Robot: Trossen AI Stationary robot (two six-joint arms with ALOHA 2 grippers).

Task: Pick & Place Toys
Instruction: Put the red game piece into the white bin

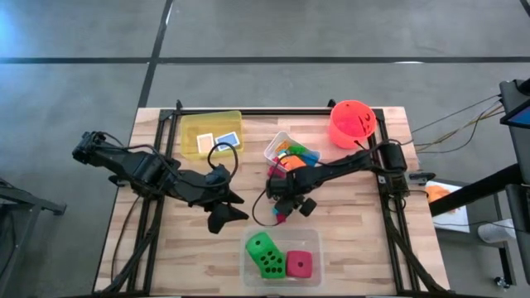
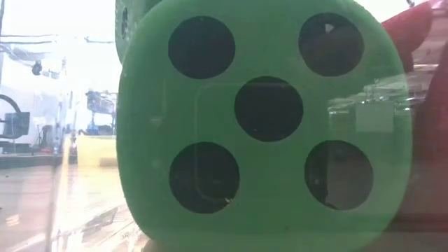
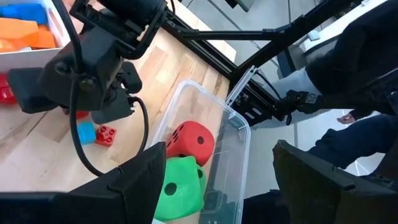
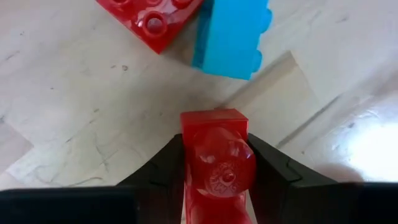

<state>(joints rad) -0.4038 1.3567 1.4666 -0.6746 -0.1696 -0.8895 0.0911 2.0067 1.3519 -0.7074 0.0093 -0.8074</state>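
Gripping a red block [image 4: 215,158] between the right gripper [image 4: 215,163] fingers, clamped on it just above the worktop [image 4: 74,112]; lift straight, clearing the blue block [image 4: 232,37] ahead. Left gripper [image 3: 214,180] fingers apart.

Orange bucket [image 1: 353,122], yellow tub [image 1: 211,134], white tub [image 1: 280,142], clear tub [image 1: 313,263] on wooden table [image 1: 356,240].

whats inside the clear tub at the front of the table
In the clear tub sit two green dice and a pink die, touching. Anything beneath them is hidden.
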